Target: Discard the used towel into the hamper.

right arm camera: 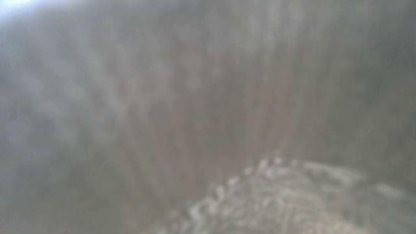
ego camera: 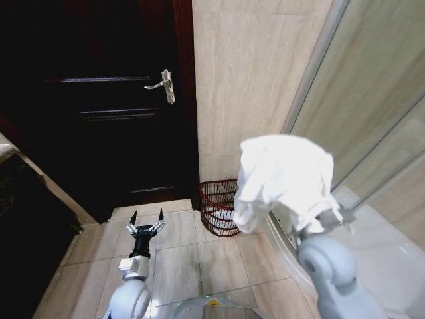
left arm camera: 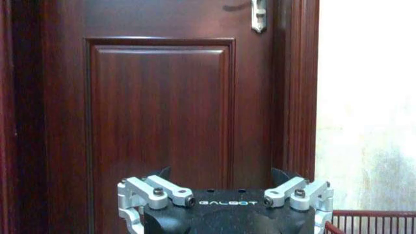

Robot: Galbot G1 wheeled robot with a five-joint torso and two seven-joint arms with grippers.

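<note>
White towel drapes over right end effector, grip state unclear, to the right of hamper; left end effector released, idle.

The word "GALBOT" is being shown in small pale letters on the black body of the left gripper.

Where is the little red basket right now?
In the head view, the hamper stands on the tiled floor against the beige wall, just right of the dark door, with the white towel held up on its right.
</note>
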